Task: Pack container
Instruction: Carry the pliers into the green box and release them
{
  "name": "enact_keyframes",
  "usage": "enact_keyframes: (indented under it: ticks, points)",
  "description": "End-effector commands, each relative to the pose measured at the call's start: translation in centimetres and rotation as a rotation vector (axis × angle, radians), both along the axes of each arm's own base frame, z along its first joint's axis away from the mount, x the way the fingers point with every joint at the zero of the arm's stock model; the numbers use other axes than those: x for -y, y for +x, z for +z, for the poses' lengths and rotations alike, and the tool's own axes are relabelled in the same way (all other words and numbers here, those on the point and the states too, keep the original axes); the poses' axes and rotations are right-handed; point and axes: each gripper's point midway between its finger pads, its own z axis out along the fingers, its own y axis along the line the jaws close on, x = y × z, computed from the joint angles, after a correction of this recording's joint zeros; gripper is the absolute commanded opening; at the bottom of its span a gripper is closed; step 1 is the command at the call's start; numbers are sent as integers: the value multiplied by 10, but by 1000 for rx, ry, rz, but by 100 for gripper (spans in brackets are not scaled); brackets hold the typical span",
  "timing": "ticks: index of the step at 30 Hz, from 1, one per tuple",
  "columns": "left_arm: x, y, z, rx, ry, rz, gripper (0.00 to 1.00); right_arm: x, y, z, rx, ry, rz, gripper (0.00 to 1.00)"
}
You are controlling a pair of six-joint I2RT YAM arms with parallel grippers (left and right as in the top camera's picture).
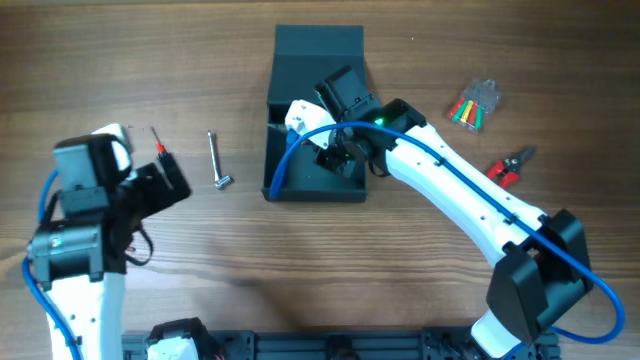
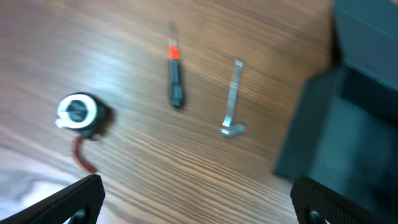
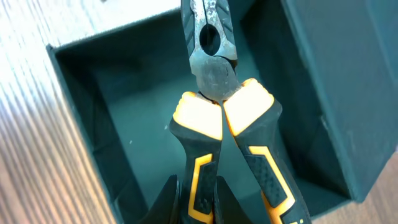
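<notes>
The container (image 1: 315, 190) sits on the wooden counter (image 1: 300, 270) about midway along its width, toward the far edge. It is open, with its flap lid folded back on the far side.

The right tool (image 1: 340, 150) is above the open box and is clamped on one handle of the combination pliers (image 3: 214, 78). The right wrist view shows the yellow-and-black grips spread apart. The steel head points toward the left inner wall, above the dark floor of the box. The pliers do not touch the floor.

The left tool (image 2: 199, 202) hangs over the left half of the counter, well apart from the box. Its fingers (image 2: 78, 196) stand wide apart with nothing between them.

Three items lie on the bare wood ahead of the left tool:
- A small screwdriver (image 2: 176, 84) with a black handle and a red collar.
- An L-shaped metal key (image 2: 232, 99), lying between the screwdriver and the left wall of the box and touching neither.
- A blurred round white-and-black case (image 2: 78, 112) with a red cord, further toward the left edge.

On the right half of the counter, toward the far edge, a clear pack (image 1: 475, 105) holds red, yellow and green pieces. Red-handled cutters (image 1: 510, 165) lie near it, a little closer to the near edge.
</notes>
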Motion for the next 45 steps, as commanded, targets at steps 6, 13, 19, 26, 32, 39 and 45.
enact_keyframes:
  ticks: [6,13,19,26,32,39,45]
  points:
    - [-20,-2,8,18,15,47,100,-10,1,-51,-84,-44,78,4]
    - [-20,-4,11,31,18,47,100,-12,5,-71,-100,-60,93,4]
    - [-19,-5,14,42,20,47,100,-8,3,-89,-136,-84,87,4]
    - [-19,-6,14,41,20,47,100,-3,8,-93,-142,-88,67,4]
    - [-19,-6,14,41,20,47,100,15,18,-94,-157,-87,16,4]
    - [-19,-6,14,41,20,47,100,20,18,-95,-168,-93,6,4]
    - [-19,-6,14,41,20,47,100,19,15,-95,-186,-86,10,48]
